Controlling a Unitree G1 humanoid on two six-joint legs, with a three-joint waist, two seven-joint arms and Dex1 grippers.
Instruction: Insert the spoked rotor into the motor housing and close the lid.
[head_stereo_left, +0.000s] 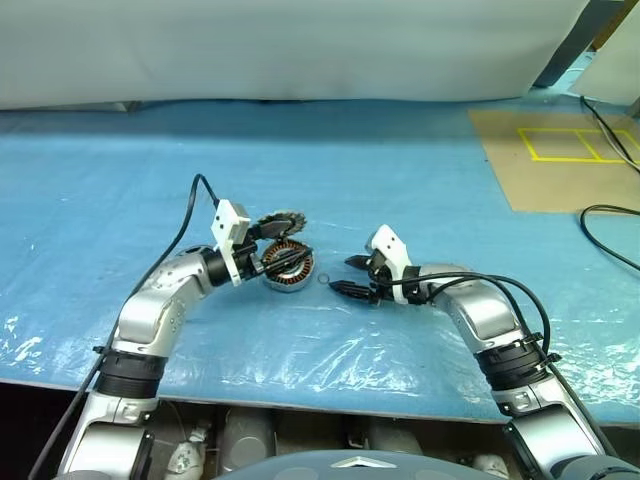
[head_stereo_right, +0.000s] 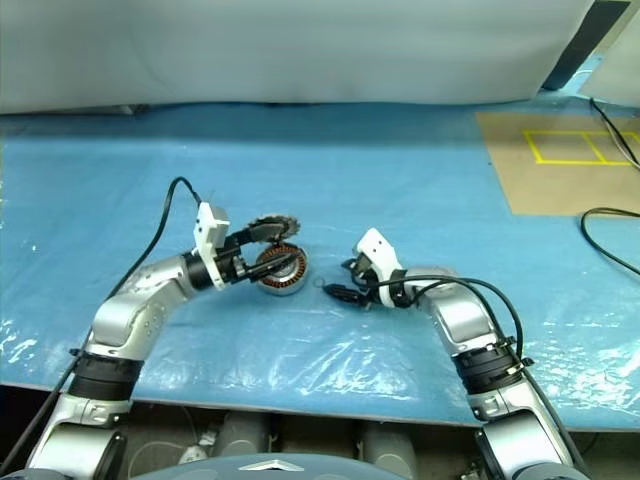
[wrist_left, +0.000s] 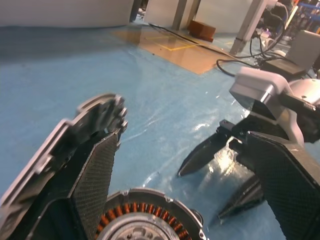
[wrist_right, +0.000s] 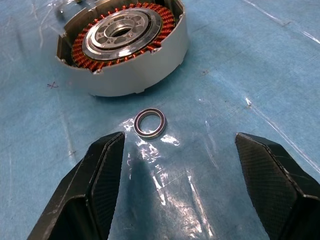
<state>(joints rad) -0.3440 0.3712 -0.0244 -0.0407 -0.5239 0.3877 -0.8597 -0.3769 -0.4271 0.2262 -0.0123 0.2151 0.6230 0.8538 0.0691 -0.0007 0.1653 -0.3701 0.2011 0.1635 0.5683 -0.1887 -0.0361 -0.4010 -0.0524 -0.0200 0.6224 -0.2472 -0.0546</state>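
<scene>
The left gripper, mid-frame in the head view, stands wide open, with the toothed disc lying against its far finger, just above the copper-wound cup. The right gripper, open and empty, faces a small ring.

The housing sits flat on the blue sheet, left of centre and toward the near edge, open side up. It's a shallow silver cup, with a ring of copper windings glowing around a bright centre hub with a hole through it. Its outer wall looks pale and notched along the rim. Just beyond it, on the far side, the rotor is up off the sheet and tilted on edge. It's a dark grey disc, with jagged teeth showing along its top rim.
</scene>
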